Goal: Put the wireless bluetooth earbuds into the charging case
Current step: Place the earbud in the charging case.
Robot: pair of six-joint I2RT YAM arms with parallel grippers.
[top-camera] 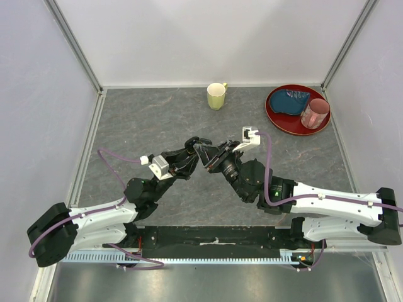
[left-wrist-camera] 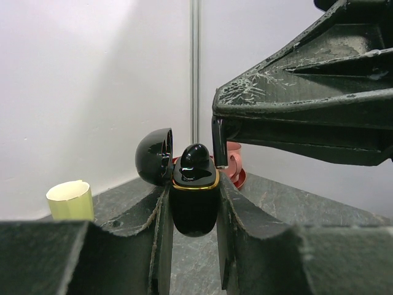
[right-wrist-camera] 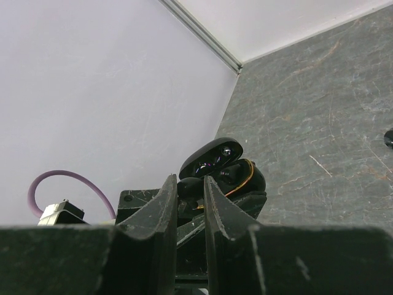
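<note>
Grey desk (top-camera: 157, 113) below, hands meeting mid-air: left hand (left-wrist-camera: 193, 200) clamped on the upright, lid-open charging case (left-wrist-camera: 195, 216); right hand (right-wrist-camera: 190, 184) pinching an earbud (left-wrist-camera: 195, 161) directly atop its socket. Straight down should seat it, I reckon.

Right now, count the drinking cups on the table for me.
2. A pale yellow mug stands at the far edge of the table, near the middle; a translucent pink cup sits on the round red plate at the far right. Others could be hidden from view.
</note>
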